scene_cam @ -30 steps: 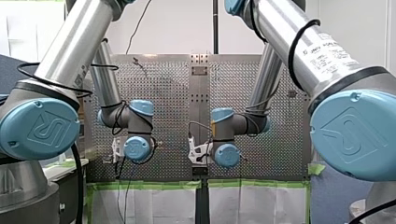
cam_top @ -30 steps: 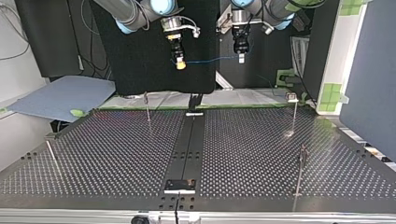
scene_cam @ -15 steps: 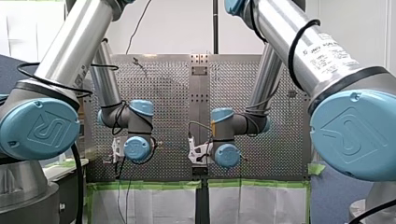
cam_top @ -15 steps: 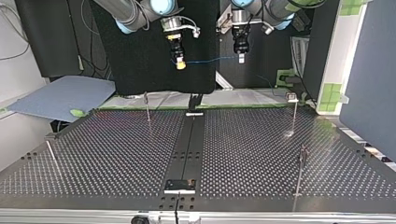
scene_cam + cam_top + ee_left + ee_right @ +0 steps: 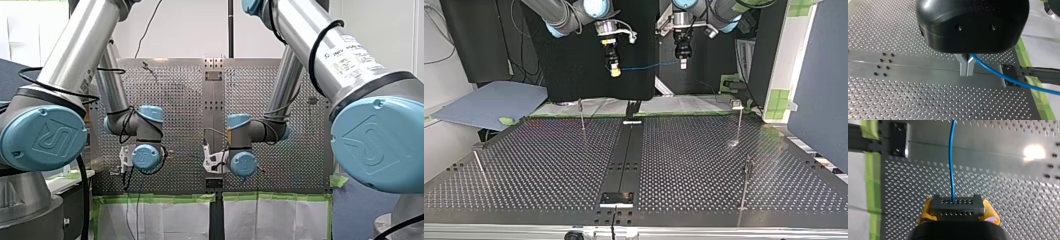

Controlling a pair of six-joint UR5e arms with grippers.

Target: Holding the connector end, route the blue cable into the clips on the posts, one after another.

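Note:
In the right wrist view my right gripper point(image 5: 958, 216) is shut on a black connector point(image 5: 957, 207), held between yellow pads point(image 5: 990, 213). The blue cable point(image 5: 951, 165) leaves the connector straight ahead. My left gripper point(image 5: 966, 71) has its metal fingers shut on the blue cable point(image 5: 1008, 78), which runs off to one side. In the top view both grippers hang high beyond the table's far edge: my right gripper point(image 5: 614, 72) at the left, my left gripper point(image 5: 682, 62) at the right, with the cable point(image 5: 649, 65) stretched between them.
Thin posts with clips stand on the perforated table point(image 5: 684, 165): one post far left point(image 5: 581, 114), one far right point(image 5: 740, 120), one near right point(image 5: 746, 182), and a leaning one near left point(image 5: 478, 165). A black rail point(image 5: 624, 155) runs down the middle. Green tape edges the far side.
My right gripper has shifted a little towards the top view's left with the connector. My left gripper has barely moved. The cable stays stretched between them.

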